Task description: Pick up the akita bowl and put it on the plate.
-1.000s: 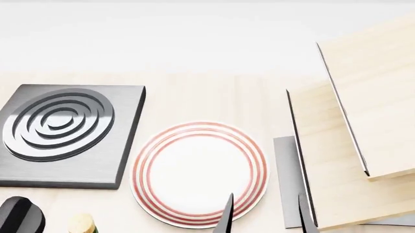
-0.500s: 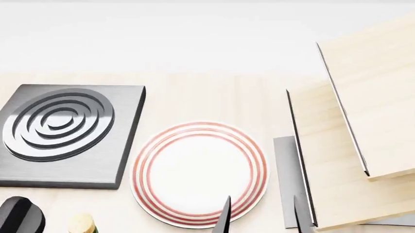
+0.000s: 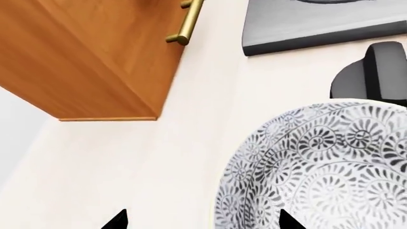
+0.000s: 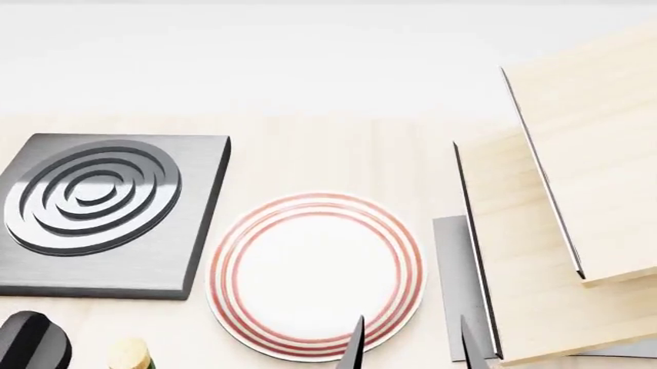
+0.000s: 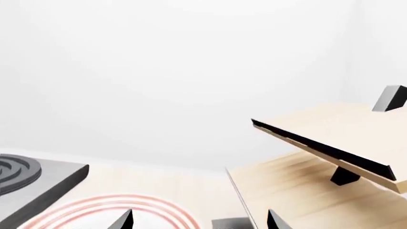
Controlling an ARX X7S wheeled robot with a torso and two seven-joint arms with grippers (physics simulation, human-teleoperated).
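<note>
The akita bowl (image 3: 318, 167), white with a dense grey-black floral pattern, shows only in the left wrist view, on the pale table. My left gripper (image 3: 201, 222) is open above it. One fingertip is over the bowl's inside and the other over bare table, with the bowl's rim between them. The plate (image 4: 316, 275), white with red rings, lies at the middle of the head view. My right gripper (image 4: 411, 346) is open and empty at the plate's near right edge. The same plate (image 5: 108, 210) shows in the right wrist view.
A dark square burner (image 4: 98, 207) with grey rings sits left of the plate. In front of it are a black knob (image 4: 31, 342) and a cork-topped object (image 4: 128, 355). A light wooden shelf unit (image 4: 575, 223) stands at the right. A brown cabinet (image 3: 95, 57) with a brass handle is near the bowl.
The right gripper's fingertips have shifted slightly to the left and lower in the head view. The plate and burner have not moved.
</note>
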